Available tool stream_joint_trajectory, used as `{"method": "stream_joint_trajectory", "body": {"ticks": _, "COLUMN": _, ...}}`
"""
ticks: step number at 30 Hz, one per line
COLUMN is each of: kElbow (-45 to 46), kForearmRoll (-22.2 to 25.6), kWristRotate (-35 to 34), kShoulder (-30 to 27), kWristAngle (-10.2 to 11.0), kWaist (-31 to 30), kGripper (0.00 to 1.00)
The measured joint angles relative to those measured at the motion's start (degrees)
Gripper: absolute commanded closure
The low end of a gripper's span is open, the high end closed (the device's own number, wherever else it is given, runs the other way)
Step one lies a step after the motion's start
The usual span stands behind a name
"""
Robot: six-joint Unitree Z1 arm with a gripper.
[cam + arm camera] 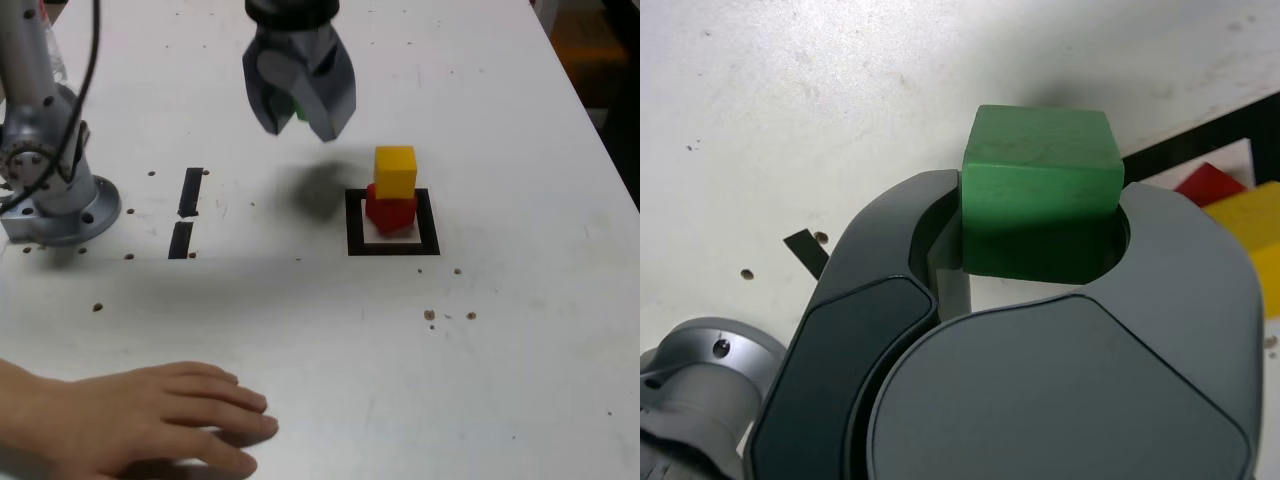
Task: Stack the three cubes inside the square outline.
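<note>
three cubes are seen, and all places are noted relative to the square outline [356,222]. the red cube [391,212] is contained within its tape edges, with one corner turned toward the near side; a strip of white is shown between that corner and the near tape edge. on the red cube, the yellow cube [395,172] is supported, its sides set at a different angle from those beneath. the green cube [1043,195] is gripped between both fingers of the gripper [303,132], which is held raised above the tabletop [540,330], beyond and to the left of the outline in the exterior view. some room is left between gripper and stack. in that same view, a wide stretch of white tabletop is extended to the right of the outline, toward the table's edge. to the left of the outline, two black tape strips [190,192] are placed, and farther left the arm's base [65,215] is mounted. nearer than the outline, at lower left, a person's hand [165,420] is rested, fingers spread, well apart from it.
</note>
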Motion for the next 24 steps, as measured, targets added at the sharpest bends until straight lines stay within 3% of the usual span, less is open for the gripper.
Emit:
{"method": "stream_joint_trajectory", "body": {"ticks": 8, "kElbow": -9.87, "kForearmRoll": 5.73, "kWristRotate": -0.07, "kShoulder": -0.87, "kWristAngle": -1.98, "kWaist": -5.20, "kGripper": 0.87}}
{"method": "stream_joint_trajectory", "body": {"ticks": 13, "kElbow": -17.82, "kForearmRoll": 12.33, "kWristRotate": -0.14, "kShoulder": 1.04, "kWristAngle": -5.02, "kWaist": -7.32, "kGripper": 0.87}}
{"method": "stream_joint_trajectory", "body": {"ticks": 24, "kElbow": -23.89, "kForearmRoll": 18.12, "kWristRotate": -0.14, "kShoulder": 6.82, "kWristAngle": -6.38, "kWaist": -9.00, "kGripper": 0.87}}
